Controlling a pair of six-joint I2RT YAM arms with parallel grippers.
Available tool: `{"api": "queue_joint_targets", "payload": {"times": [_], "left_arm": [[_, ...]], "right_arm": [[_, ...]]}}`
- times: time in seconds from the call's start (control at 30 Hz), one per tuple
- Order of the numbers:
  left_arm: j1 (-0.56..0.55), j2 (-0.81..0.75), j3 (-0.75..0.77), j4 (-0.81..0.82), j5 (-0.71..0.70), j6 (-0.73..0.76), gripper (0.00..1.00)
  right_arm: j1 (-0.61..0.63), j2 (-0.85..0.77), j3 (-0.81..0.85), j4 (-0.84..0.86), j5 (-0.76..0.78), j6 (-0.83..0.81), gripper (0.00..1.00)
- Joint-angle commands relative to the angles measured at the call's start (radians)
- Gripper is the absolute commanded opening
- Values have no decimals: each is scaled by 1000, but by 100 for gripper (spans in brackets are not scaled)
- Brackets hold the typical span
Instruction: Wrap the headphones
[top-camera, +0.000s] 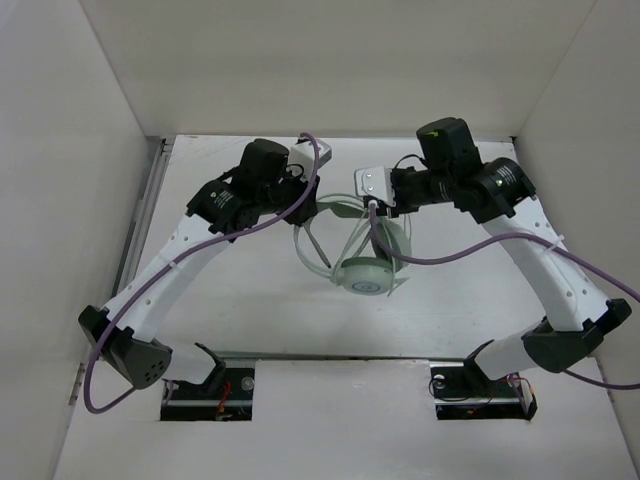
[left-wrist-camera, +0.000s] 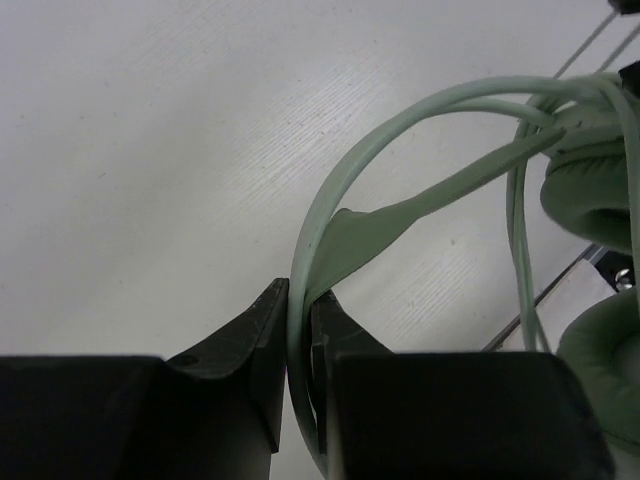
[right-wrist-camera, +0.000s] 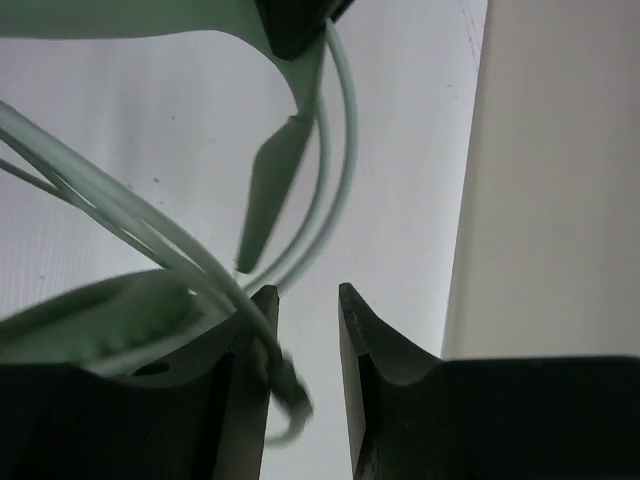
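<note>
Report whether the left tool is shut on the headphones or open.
Shut. In the left wrist view the left tool pinches the headband of the headphones, with no gap beside it.

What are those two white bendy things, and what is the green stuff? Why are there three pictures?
The bendy things are two robot arms fixed to a white table. One picture looks down from above. The other two come from little cameras on each arm's wrist, so you see the black fingers up close.

The green stuff is a pair of headphones with soft round ear cushions and a long thin cord. One earcup hangs above the table between the arms.

The left tool is pinching the thin headband between its fingers. The right tool is open, with the cord draped over one finger, not squeezed. The purple wires belong to the robot.
</note>
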Motion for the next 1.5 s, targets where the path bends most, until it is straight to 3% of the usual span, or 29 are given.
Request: {"api": "queue_joint_targets", "payload": {"times": [0.0,0.3,0.8,1.47], "left_arm": [[-6,-66,-2,5,79,-8,0],[-8,-63,11,2,88,-13,0],[4,-62,32,2,99,-23,0],[133,-68,32,36,152,-120,0]], "right_arm": [[-20,-35,56,-6,-69,31,37],[-48,-40,37,10,-109,84,38],[-54,-111,-282,105,-108,134,39],[-141,-152,-239,155,-163,235,43]]}}
